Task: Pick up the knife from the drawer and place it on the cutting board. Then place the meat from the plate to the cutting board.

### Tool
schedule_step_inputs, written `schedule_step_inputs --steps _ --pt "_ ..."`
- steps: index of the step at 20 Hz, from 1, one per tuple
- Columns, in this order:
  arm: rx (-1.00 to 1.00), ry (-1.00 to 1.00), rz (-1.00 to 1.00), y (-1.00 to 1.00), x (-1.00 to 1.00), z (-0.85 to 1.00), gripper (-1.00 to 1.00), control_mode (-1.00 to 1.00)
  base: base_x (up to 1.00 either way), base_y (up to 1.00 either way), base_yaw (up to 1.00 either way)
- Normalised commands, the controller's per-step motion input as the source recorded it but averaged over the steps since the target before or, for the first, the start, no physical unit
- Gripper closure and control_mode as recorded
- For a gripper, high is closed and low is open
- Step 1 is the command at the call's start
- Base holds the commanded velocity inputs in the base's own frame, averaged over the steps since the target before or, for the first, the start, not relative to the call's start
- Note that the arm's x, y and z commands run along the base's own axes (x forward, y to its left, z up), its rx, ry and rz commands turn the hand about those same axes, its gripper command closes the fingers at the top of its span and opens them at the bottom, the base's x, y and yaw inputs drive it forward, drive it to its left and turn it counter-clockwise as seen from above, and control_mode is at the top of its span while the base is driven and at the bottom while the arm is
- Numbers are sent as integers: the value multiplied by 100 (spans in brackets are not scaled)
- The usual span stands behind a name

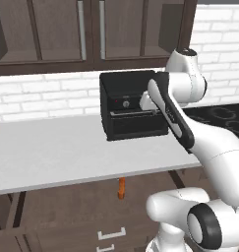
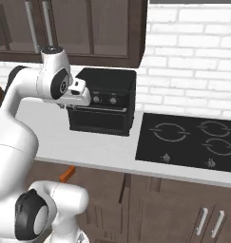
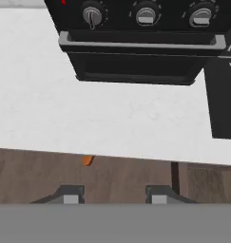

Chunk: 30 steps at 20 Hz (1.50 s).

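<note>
White brick wall and dark cabinets frame a pale grey table (image 1: 67,147), with a black countertop oven (image 1: 133,106) at the back and the wide dark brown wooden drawer (image 1: 67,211) pulled out below the table's front edge. Biggest risk from here, I'd judge: reaching down, the arm could clip that overhanging edge, since the small knife with the bright orange handle (image 1: 122,187) lies tucked right beneath it. Elbow folded high, the white arm carries its hand (image 3: 111,195) above the table (near the oven front), looking down at the knife. Fingers stand partly apart, gripping nothing.
</note>
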Motion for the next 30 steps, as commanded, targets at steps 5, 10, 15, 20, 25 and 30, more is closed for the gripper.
schedule_step_inputs --steps 5,10,15,20,25,30 --pt "-1 2 0 0 -27 -14 -100 -100 0 0 0" --pt "-3 6 1 -15 -71 -44 -100 -100 0 0 0" --pt "0 5 4 -9 -13 -14 -100 100 -16 -17 13" --pt "0 0 0 0 0 0 -100 100 -70 -60 45" --pt "0 0 0 0 0 0 -100 100 -89 -95 50" --pt "0 0 0 0 0 0 -100 100 -16 -89 51"
